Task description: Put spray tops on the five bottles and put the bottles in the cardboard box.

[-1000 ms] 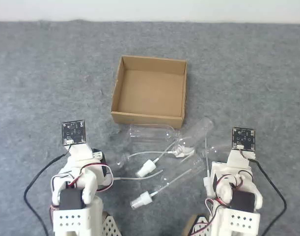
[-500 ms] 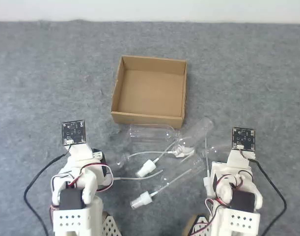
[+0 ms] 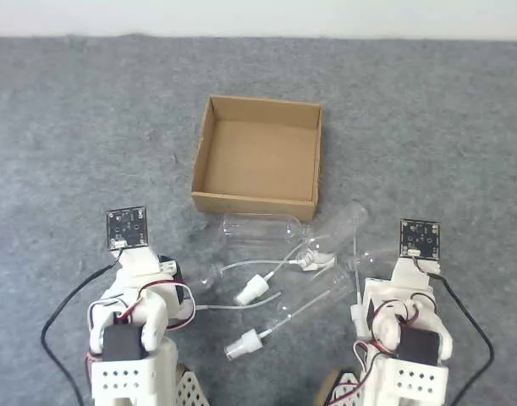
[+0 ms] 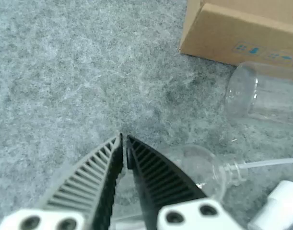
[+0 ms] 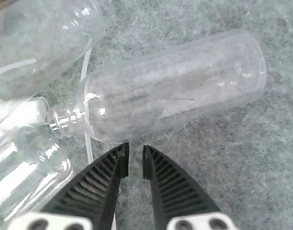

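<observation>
Bottles: the clear bottles (image 3: 262, 227) are lying on their sides in a loose cluster at the lower centre of the high view, just below the box and between the two arms.
Spray tops: the white spray tops (image 3: 251, 289) with long tubes are lying among them. Whether any is sitting in a neck cannot be told.
Cardboard box: the cardboard box (image 3: 255, 203) is sitting open at upper centre, holding nothing.
Progress: the task is looking barely begun, with capping and boxing all five remaining.
Left gripper: the left gripper (image 4: 123, 139) is hanging over grey carpet (image 4: 64, 62), fingers pressed together, empty.
Right gripper: the right gripper (image 5: 135, 148) is hovering just beside one bottle (image 5: 175, 91), fingers almost together, pinching nothing.
</observation>
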Robot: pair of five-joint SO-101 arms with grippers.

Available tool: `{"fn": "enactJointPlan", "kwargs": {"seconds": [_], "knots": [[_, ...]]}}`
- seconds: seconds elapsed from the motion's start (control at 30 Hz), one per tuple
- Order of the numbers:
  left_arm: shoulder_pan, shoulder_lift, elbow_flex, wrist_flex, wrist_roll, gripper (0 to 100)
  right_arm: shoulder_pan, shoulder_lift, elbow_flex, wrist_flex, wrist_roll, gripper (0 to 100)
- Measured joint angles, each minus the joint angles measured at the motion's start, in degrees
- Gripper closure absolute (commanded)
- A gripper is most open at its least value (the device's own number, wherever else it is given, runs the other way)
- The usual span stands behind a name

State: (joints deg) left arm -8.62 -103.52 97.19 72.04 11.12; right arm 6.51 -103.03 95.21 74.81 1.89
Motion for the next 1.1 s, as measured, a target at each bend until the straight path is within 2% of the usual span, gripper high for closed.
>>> {"fn": "enactJointPlan", "kwargs": {"seconds": [0.3, 0.73, 0.87, 1.1], "knots": [[0.0, 0.0, 0.0, 0.0, 0.0, 99, 0.0, -0.1, -6.2, 0.0, 0.6, 97.2], [0.0, 0.0, 0.0, 0.0, 0.0, 99, 0.0, -0.3, -20.9, 0.0, 28.7, 97.1], [0.0, 0.0, 0.0, 0.0, 0.0, 99, 0.0, -0.8, -25.0, 0.0, 32.5, 97.1], [0.0, 0.0, 0.0, 0.0, 0.0, 99, 0.0, 1.6, -31.6, 0.5, 33.8, 97.0]]}}
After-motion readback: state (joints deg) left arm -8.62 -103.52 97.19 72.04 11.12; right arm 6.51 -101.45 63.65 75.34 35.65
